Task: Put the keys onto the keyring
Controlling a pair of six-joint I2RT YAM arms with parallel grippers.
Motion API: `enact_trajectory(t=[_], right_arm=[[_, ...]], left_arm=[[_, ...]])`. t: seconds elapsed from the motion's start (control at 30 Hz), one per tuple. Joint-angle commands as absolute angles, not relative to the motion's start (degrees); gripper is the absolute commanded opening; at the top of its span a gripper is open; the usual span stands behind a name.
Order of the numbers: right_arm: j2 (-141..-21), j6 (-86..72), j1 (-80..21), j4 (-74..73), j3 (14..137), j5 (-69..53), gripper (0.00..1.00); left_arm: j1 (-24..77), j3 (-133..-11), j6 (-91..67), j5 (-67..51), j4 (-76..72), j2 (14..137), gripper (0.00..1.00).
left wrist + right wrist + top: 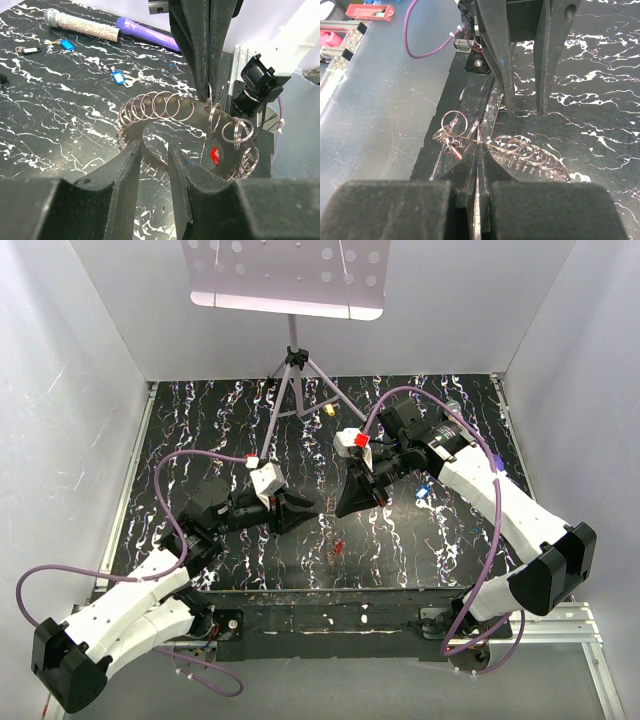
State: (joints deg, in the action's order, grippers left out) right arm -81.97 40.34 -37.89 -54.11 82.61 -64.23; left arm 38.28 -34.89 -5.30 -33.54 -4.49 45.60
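**Position.** The keyring (155, 105), a grey metal band strung with many small wire loops, hangs above the middle of the black white-veined table (230, 430), between the two arms.

**Grips.** The right gripper (477, 149) is pressed together on one edge of the band and carries it alone. The left gripper (154, 147) is partly spread. Its fingertips stop short of the band, and I see no firm contact.

**Keys.** None is in hand and one is seen on the ring. A small red-headed key (340, 545) hangs from the front end of the ring. A blue-headed key (425, 492) lies at 3 o'clock from the right gripper.

**Risks, as judged.**
- The single thin-edge pinch is the weak point. If the left fingers close off-centre, they could lever the band round and pull it free.
- The protruding loops may snag on a finger pad, so a withdrawing arm would drag the ring with it.
- The loose keys are tiny and lie flat, so a pick-up could skid one away or close on nothing.
- The grippers work tip to tip, so collision is a real hazard.
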Motion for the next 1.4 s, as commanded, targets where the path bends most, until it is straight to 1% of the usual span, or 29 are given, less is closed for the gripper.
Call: enact_trajectory(t=[0.0, 0.17, 0.63, 0.93, 1.37], right_arm=[[-80.9, 40.4, -37.9, -54.2, 82.7, -66.8, 0.01], [-80.9, 40.3, -37.8, -54.2, 82.8, -66.9, 0.01], [-80.9, 39.7, -37.9, -53.9, 82.8, -67.1, 0.01], [-81.3, 39.2, -37.8, -53.4, 82.9, -67.5, 0.01], [-81.7, 38.1, -37.9, -52.6, 82.7, -67.3, 0.01]], left_arm=[[37.9, -33.7, -6.3, -36.6, -14.1, 47.0, 0.29], [37.9, -32.3, -9.3, -39.9, -20.6, 48.4, 0.31], [38.0, -29.6, -16.7, -45.5, -29.7, 50.1, 0.36], [38.0, -29.2, -19.9, -44.6, -33.5, 52.0, 0.36], [38.9, -28.7, -23.7, -43.7, -37.2, 53.2, 0.33]])
